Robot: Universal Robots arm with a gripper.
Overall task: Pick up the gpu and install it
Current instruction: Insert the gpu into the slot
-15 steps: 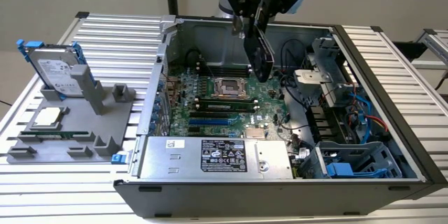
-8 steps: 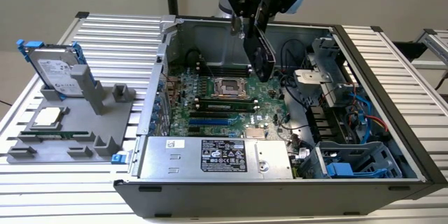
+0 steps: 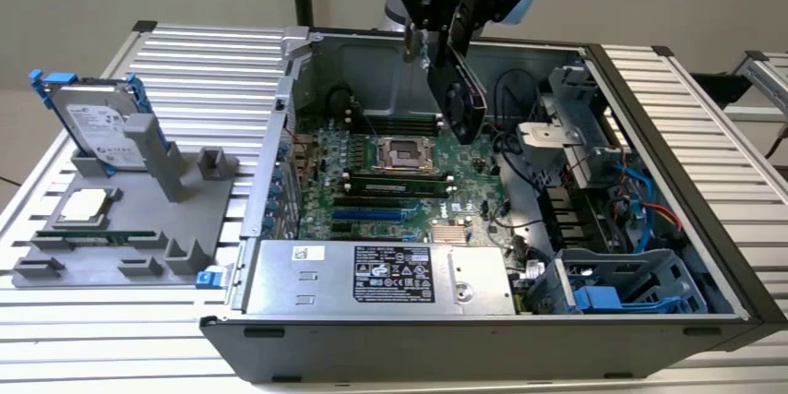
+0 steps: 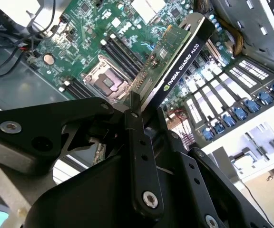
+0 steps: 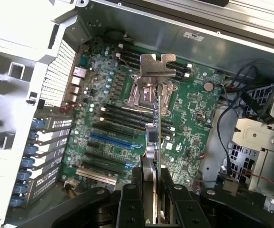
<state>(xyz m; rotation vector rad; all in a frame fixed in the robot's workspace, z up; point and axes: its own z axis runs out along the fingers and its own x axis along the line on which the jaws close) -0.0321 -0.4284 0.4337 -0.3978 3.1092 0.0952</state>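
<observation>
One grey holder [image 3: 185, 219] with a hard drive [image 3: 99, 126] upright in it sits near the tabletop's [image 3: 197, 62] edge at the exterior view's left. To the right of it stands the open computer case [image 3: 369, 71], with the motherboard [image 3: 369, 200] facing up. Over the board's middle the gripper [image 3: 437, 39] pinches the upper long edge of the gpu [image 3: 456, 80] between narrow fingers. The card's long axis runs across beneath them, with the silver bracket [image 5: 154, 66] at one end, and it seems clear of the slots. White lettering runs along its black cover, and the power supply [image 3: 283, 274] carries a printed label.

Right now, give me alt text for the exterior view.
The hand holds the graphics card above the motherboard of the open computer case. A hard drive stands in a grey holder at the exterior view's left.
</observation>
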